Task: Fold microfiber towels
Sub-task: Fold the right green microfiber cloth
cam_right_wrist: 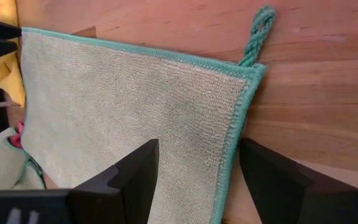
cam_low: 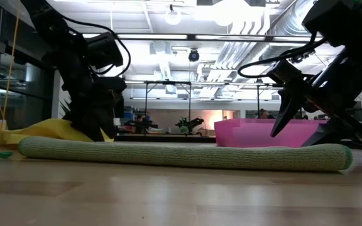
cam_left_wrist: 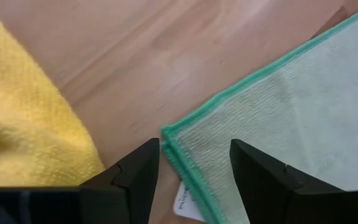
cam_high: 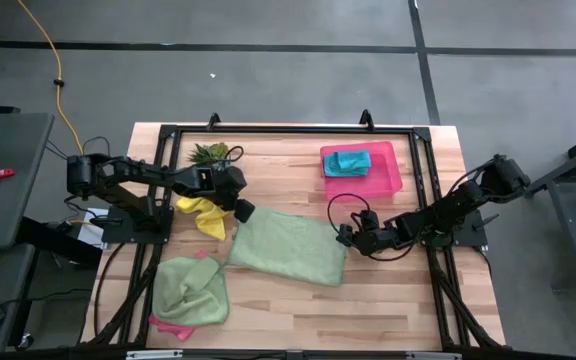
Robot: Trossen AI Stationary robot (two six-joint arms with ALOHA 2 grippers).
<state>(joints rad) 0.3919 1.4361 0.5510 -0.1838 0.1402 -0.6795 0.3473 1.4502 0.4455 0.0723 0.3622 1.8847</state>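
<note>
**Both grippers stand open at opposite ends of the half-folded green towel**

In the middle of the tabletop (cam_high: 388,300) lies a light green towel (cam_high: 288,247), already doubled into a rectangle. Its long axis runs from the upper left toward the lower right of the high view, between the two arms.

The left gripper (cam_high: 242,210) sits at the towel's upper-left corner. Its wrist view shows the jaws apart and empty, straddling the teal-stitched corner, with the yellow towel (cam_high: 204,212) just beside it on the far side from the green one. The right gripper (cam_high: 347,236) is at the opposite short edge, on the towel's right side; its jaws are also spread and hold nothing, and the edge with its small hanging loop (cam_right_wrist: 258,34) lies just ahead of them.

Each arm is therefore nearest to its own end of the long axis, so a further fold would probably bring the far long edge across to the near one.

Elsewhere, a second light green towel (cam_high: 192,288) lies crumpled at the lower left of the high view over a pink towel (cam_high: 171,325). A folded teal towel (cam_high: 349,162) rests in the pink tray (cam_high: 393,175) at upper right.
</note>
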